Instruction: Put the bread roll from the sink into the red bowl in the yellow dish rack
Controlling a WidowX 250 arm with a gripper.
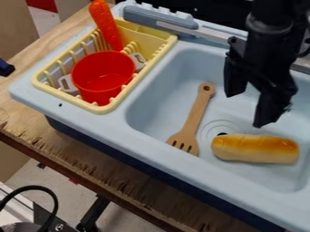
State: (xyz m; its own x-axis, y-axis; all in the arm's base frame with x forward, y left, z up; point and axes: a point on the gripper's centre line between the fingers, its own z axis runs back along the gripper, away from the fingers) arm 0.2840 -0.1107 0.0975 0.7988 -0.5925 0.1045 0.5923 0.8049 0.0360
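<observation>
The black gripper [247,108] hangs over the right part of the light blue sink [154,95], its two fingers spread apart with nothing between them. Below it, a bread roll [255,148] with a golden-brown top lies on the sink floor, not touched by the fingers. To the left of the gripper, a wooden slotted spatula [195,115] rests slantwise in the basin, slotted end toward the front. The drain, beside the roll, is partly covered by it.
A yellow dish rack [115,106] stands on the sink's left side, holding a red pot [104,77] with grey handles and an orange carrot [106,25] leaning upright. The grey faucet part [160,17] lines the back edge. A wooden table [15,106] supports the sink.
</observation>
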